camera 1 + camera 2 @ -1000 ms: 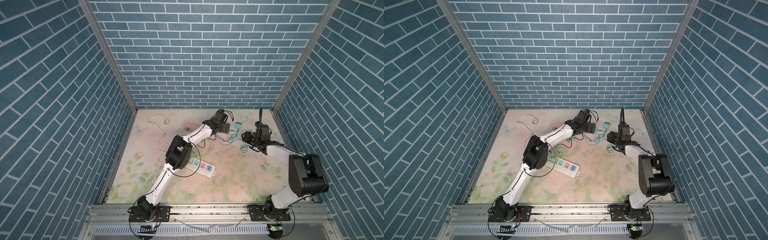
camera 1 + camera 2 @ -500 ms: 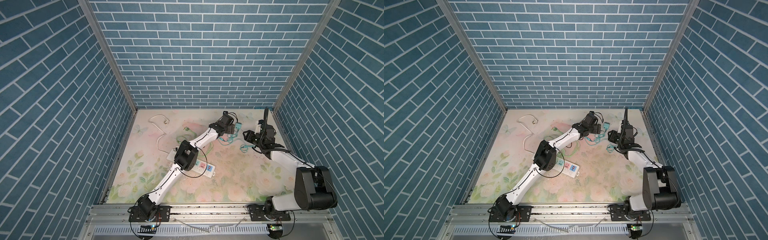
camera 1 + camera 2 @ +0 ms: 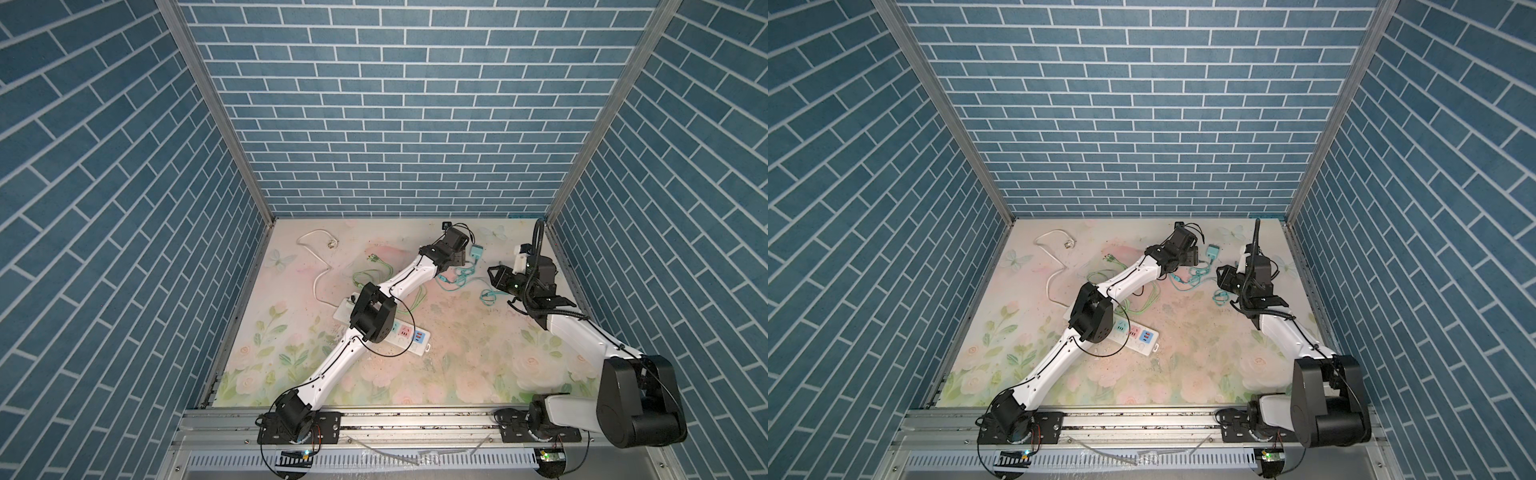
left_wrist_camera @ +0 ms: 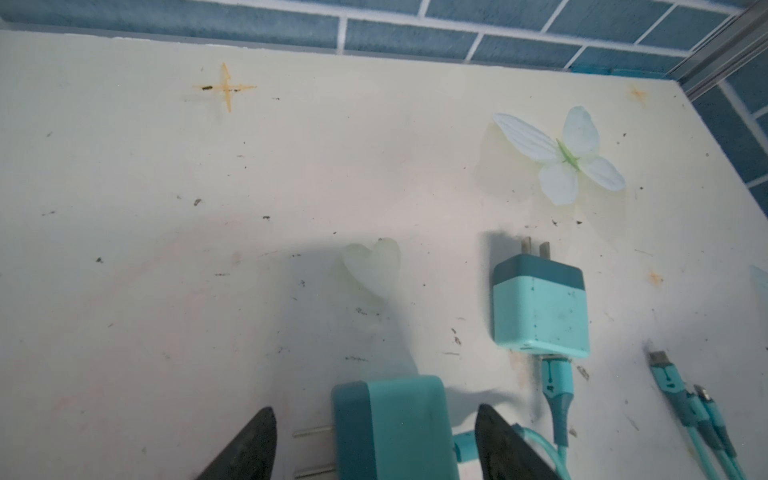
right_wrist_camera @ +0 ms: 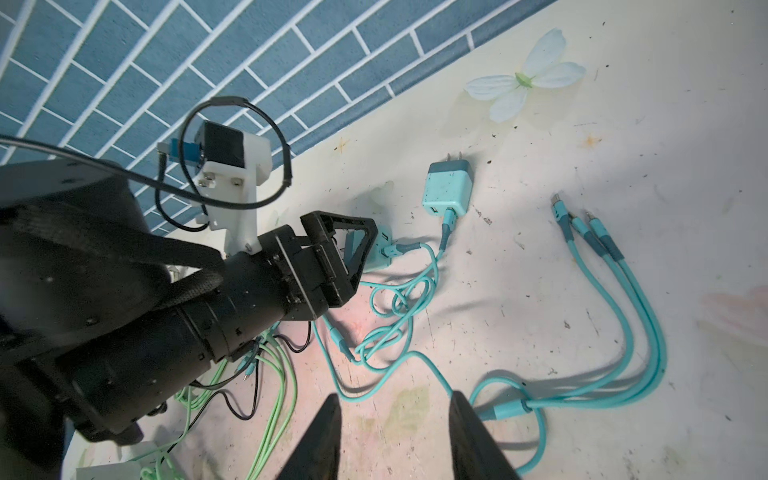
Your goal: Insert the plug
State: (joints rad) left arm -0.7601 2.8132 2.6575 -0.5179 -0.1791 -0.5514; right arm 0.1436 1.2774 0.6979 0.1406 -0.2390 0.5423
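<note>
A teal plug (image 4: 390,428) lies on the floral mat with its two prongs sideways, between the fingers of my left gripper (image 4: 374,415). The jaws are open, with a gap on each side of the plug. The left wrist view shows that gripper (image 5: 353,245) straddling the plug (image 5: 380,249). A second teal plug (image 4: 540,307) lies just beyond, seen in both top views (image 3: 476,252) (image 3: 1213,250). The white power strip (image 3: 409,338) (image 3: 1140,336) lies mid-mat, partly under the left arm's elbow. My right gripper (image 5: 397,436) (image 3: 498,278) hovers open and empty over the teal cables.
Teal cables (image 5: 415,291) loop from both plugs, and a three-headed teal cable (image 5: 623,291) lies to one side. Green cables (image 3: 370,276) and a white cable (image 3: 320,257) lie at the back left. The brick back wall is close behind the plugs.
The left arm has stretched toward the back right and brought its gripper over the plug, with the jaws narrowing. The right arm's elbow has swung to the right while its gripper stayed near the cables.
</note>
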